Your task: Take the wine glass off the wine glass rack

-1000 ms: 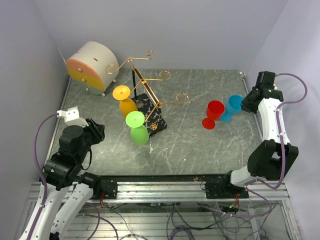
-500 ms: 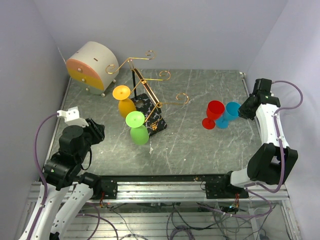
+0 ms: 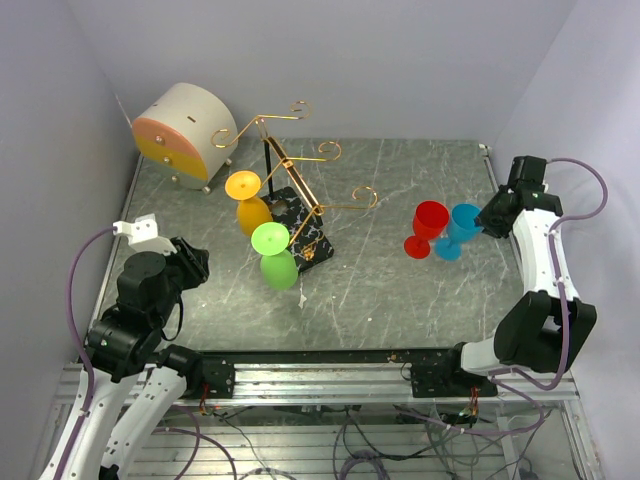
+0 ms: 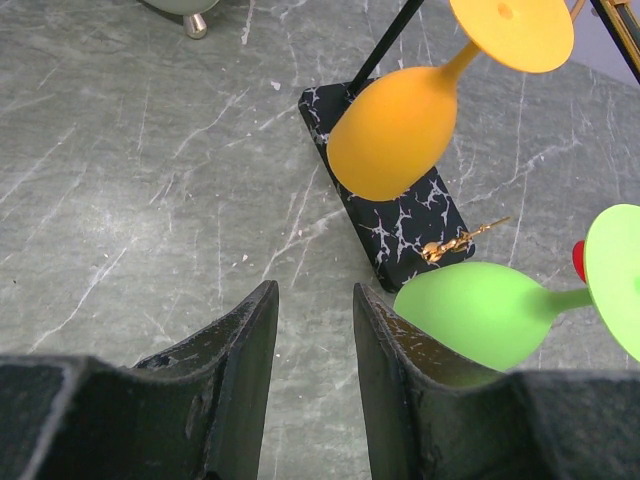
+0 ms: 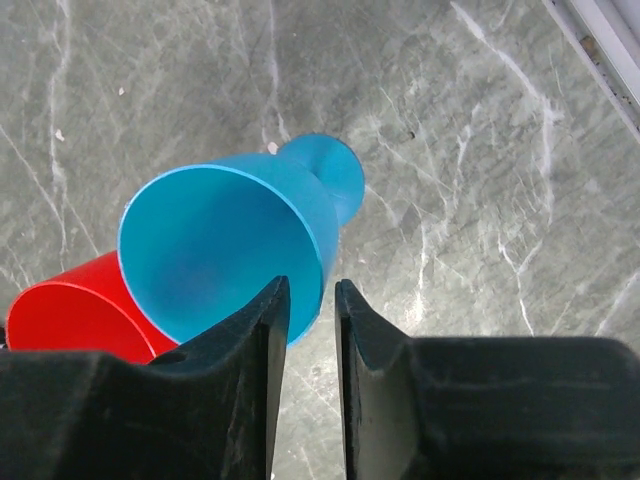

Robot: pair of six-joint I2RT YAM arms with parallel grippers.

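Right tool (image 5: pixel 312 290) is at the blue glass (image 5: pixel 220 250), and here's the change: a second ago those jaws were clamped tight on the rim, now they stand a little apart. The cup wall sits in the narrow gap between them, so whether there's any pinch left, I can't tell. The glass was up in the air at the far right a second ago. Now, in the top view, it looks to be standing on its foot on the surface (image 3: pixel 380 290), right up against the red glass (image 3: pixel 430 220).

That reads as the set-down. This glass is off the rack (image 4: pixel 400 230) and well away from it, and by my judgement only letting go and backing off remain.

Over on the other side, the left tool (image 4: pixel 313 295) hasn't budged: jaws half spread, nothing between them, hovering well above the level of the rack's marble base. Just ahead of it the orange glass (image 4: pixel 395 135) and the green glass (image 4: pixel 470 310) hang foot-up from the gold arms, so there's more to unload.

The risk now is that a jaw snags the rim on the way out and knocks the blue into the red
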